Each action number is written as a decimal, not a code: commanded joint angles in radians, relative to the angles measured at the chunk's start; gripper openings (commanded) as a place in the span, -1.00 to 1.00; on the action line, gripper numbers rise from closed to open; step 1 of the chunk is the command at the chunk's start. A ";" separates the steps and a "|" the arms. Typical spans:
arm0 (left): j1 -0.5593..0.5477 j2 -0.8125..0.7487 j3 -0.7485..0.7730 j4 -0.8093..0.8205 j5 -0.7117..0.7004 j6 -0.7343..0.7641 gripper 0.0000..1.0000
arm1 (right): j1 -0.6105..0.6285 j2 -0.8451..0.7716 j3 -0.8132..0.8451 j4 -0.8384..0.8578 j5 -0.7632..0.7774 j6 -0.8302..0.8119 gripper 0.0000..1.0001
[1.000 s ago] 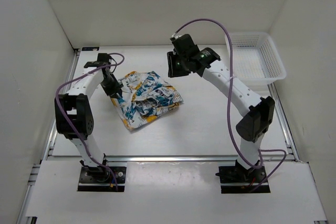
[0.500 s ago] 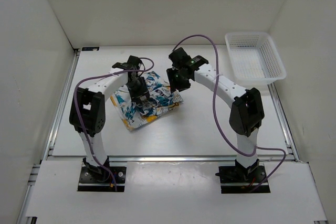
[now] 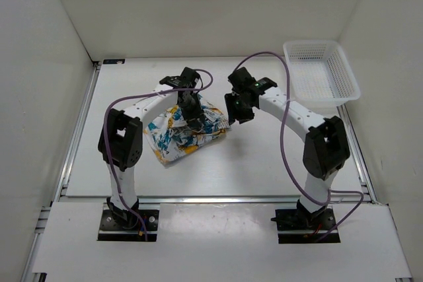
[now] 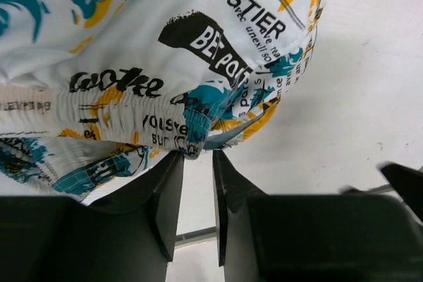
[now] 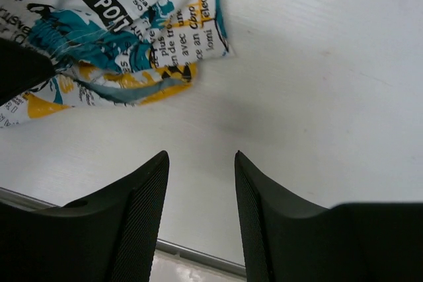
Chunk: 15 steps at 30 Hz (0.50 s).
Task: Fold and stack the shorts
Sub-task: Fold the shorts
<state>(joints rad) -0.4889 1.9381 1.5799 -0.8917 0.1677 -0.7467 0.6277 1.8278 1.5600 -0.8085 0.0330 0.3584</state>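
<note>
Shorts [image 3: 177, 135] left of basket [image 3: 349, 69], well apart

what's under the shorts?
Only white table shows around the shorts, and beside their edge in the left wrist view. Anything beneath the bunched fabric is covered, so I cannot tell.

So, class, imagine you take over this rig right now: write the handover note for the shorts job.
Left gripper: jaws narrowly apart at the waistband edge of the shorts; cannot tell whether fabric is pinched.
Right gripper: open and empty, over bare table beside the shorts' right corner.
Shorts: one crumpled heap mid-table, outside the basket, which sits at the far right corner.
Done: no neat fold visible yet.
Left: flatten, fold, then stack.
</note>
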 commanded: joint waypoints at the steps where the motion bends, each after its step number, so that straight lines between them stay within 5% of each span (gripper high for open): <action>1: -0.007 -0.007 0.035 0.004 -0.019 -0.034 -0.29 | -0.006 -0.120 -0.037 0.020 0.010 -0.001 0.02; 3: -0.007 -0.007 0.035 0.004 -0.019 -0.034 -0.23 | -0.006 -0.142 -0.058 0.020 0.010 -0.001 0.02; 4: -0.016 -0.007 0.046 0.004 -0.019 -0.034 0.11 | -0.006 -0.151 -0.067 0.020 0.010 -0.001 0.02; 6: -0.016 0.018 0.055 0.004 -0.030 -0.034 0.34 | -0.016 -0.176 -0.078 0.020 0.010 -0.001 0.02; 10: -0.016 0.062 0.094 0.004 -0.072 -0.034 0.42 | -0.016 -0.185 -0.087 0.020 0.019 -0.001 0.02; 11: -0.016 0.071 0.094 -0.007 -0.082 -0.034 0.39 | -0.025 -0.194 -0.087 0.020 0.019 -0.001 0.02; 15: -0.016 0.055 0.118 -0.038 -0.131 -0.034 -0.62 | -0.034 -0.203 -0.097 0.020 0.028 -0.001 0.02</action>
<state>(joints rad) -0.4999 2.0277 1.6615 -0.9054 0.0990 -0.7788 0.6064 1.6680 1.4704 -0.8032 0.0467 0.3592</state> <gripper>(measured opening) 0.251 0.507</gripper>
